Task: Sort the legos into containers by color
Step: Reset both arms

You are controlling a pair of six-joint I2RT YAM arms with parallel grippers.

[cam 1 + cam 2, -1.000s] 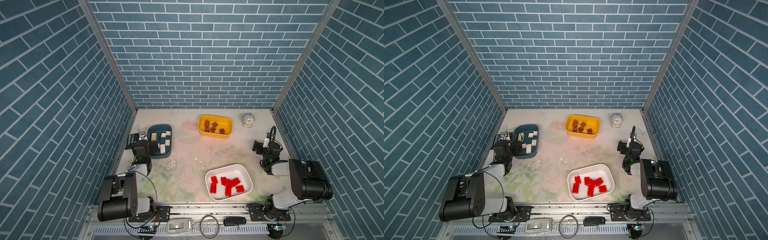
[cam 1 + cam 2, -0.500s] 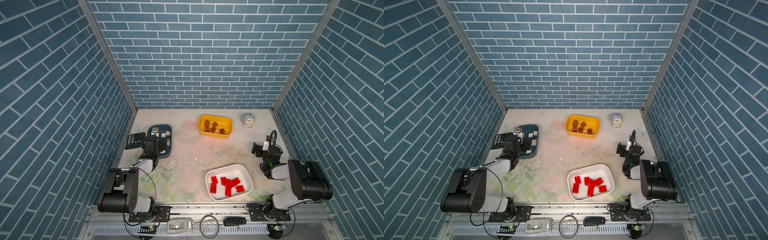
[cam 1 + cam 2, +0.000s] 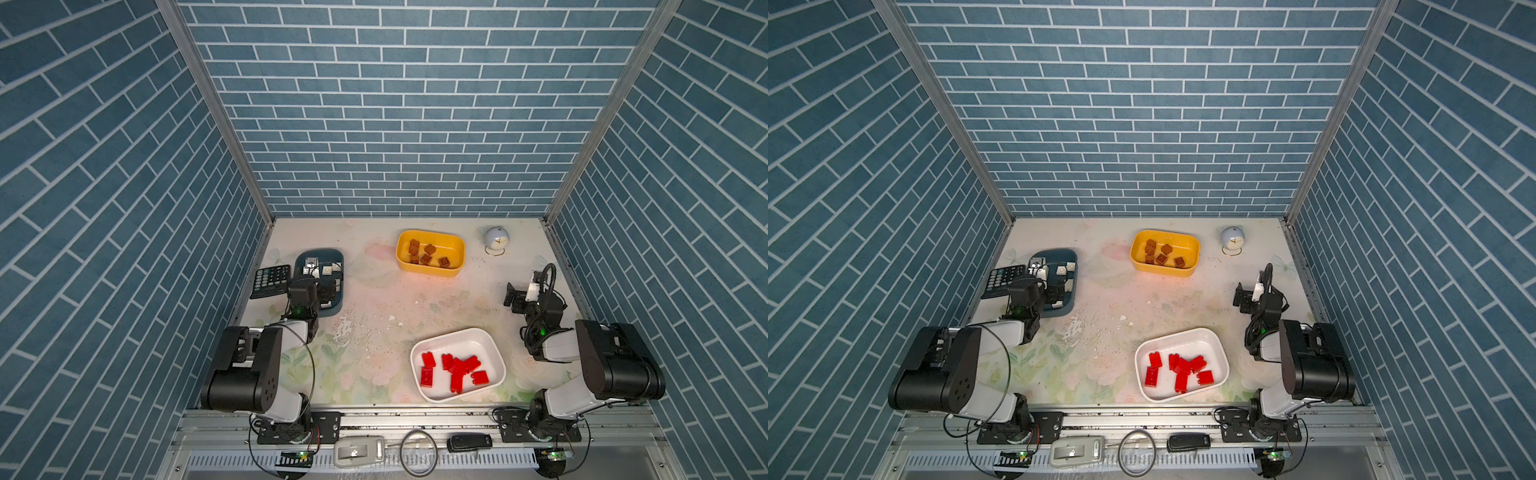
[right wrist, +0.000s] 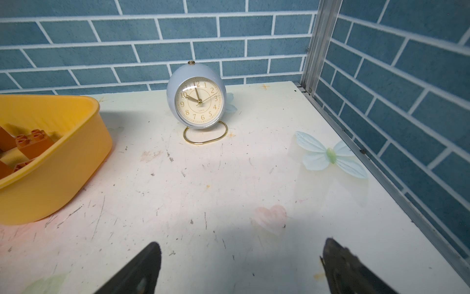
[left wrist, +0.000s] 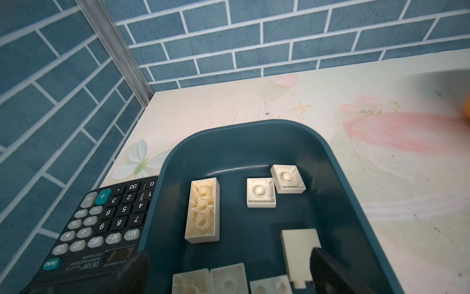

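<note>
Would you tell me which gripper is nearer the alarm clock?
Right: the right gripper sits just before the alarm clock; the left gripper is across the table, over the teal tub.

2 arms [image 3: 249, 370]: blk housings, white links, looped blk cables, blk fingers [image 4: 137, 275].

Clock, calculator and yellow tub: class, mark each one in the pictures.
Clock [image 4: 199, 101]: right wrist view, on its dial.
Calculator [image 5: 118, 222]: left wrist view, on its keys.
Yellow tub [image 3: 432, 271]: in a top view, on its near outer wall.
</note>
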